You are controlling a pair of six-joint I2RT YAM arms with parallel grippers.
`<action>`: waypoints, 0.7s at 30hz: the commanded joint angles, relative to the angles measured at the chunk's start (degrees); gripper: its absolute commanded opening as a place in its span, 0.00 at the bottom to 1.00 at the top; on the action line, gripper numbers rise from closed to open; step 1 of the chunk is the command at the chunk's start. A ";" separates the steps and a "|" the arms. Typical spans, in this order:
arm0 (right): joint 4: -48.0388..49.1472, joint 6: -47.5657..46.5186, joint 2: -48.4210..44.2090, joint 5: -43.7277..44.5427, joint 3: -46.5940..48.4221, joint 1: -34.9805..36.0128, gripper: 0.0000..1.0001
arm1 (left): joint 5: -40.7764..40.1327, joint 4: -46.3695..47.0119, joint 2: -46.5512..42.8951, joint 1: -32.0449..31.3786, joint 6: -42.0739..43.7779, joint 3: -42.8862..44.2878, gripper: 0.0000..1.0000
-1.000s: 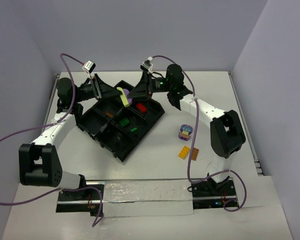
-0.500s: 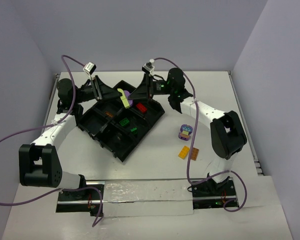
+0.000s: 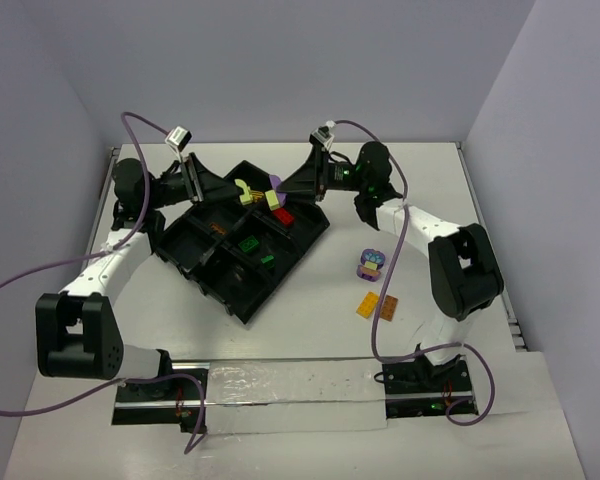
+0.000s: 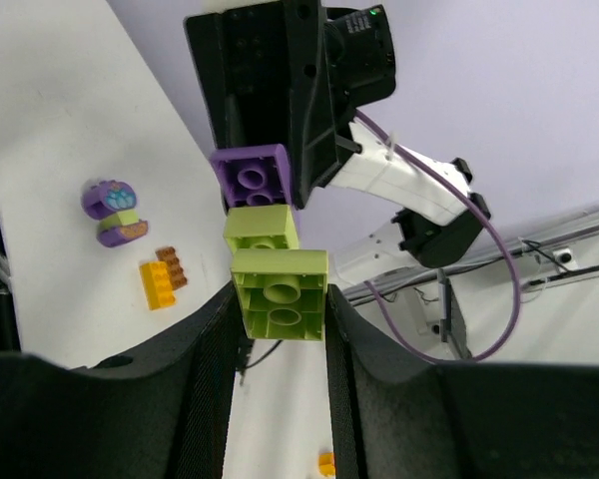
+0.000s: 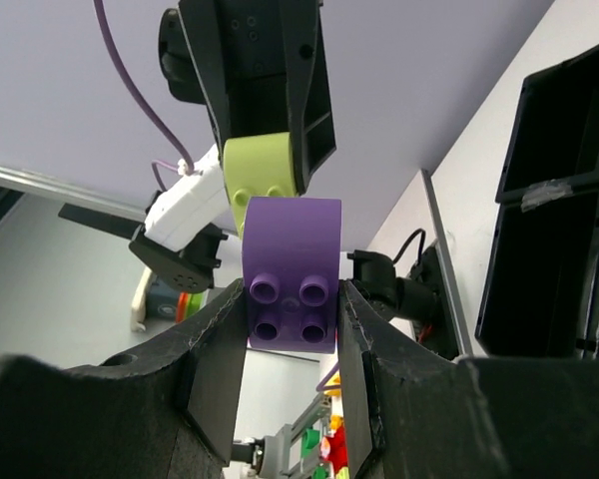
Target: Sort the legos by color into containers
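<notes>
Both grippers meet above the back of the black divided tray [image 3: 195, 255]. My left gripper [image 3: 242, 190] is shut on a lime brick [image 4: 280, 295]. My right gripper [image 3: 279, 188] is shut on a purple brick [image 5: 290, 284], which carries a second lime brick [image 5: 263, 172]. There is a gap between the two lime bricks. The tray holds a red brick [image 3: 283, 213], two green bricks [image 3: 247, 242] and a brown one [image 3: 218, 229].
On the table right of the tray lie a rounded purple piece [image 3: 370, 264], an orange-yellow brick [image 3: 367, 305] and a brown brick [image 3: 389, 307]. They also show in the left wrist view, with the purple piece [image 4: 113, 212] leftmost. The tray's edge [image 5: 559, 249] shows in the right wrist view.
The right arm has drawn back to the right. The brick stack, which hung upright between the grippers, has now come apart, with purple and one lime brick on the right and the other lime brick on the left.
</notes>
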 commanded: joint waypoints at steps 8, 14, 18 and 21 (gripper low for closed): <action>-42.54 -33.20 -7.29 11.88 6.96 -4.10 0.00 | -35.66 -59.40 -8.26 3.84 33.38 6.09 0.00; -65.49 -46.73 -6.62 28.49 15.35 -3.92 0.00 | -67.02 -73.83 -14.08 4.68 31.25 6.29 0.00; -70.29 -47.96 -6.78 35.12 15.72 -3.89 0.00 | -75.23 -76.46 -13.54 4.75 30.32 4.79 0.00; -70.53 -48.24 -6.60 35.52 15.04 -3.77 0.00 | -76.27 -74.67 -9.54 4.72 30.62 3.98 0.00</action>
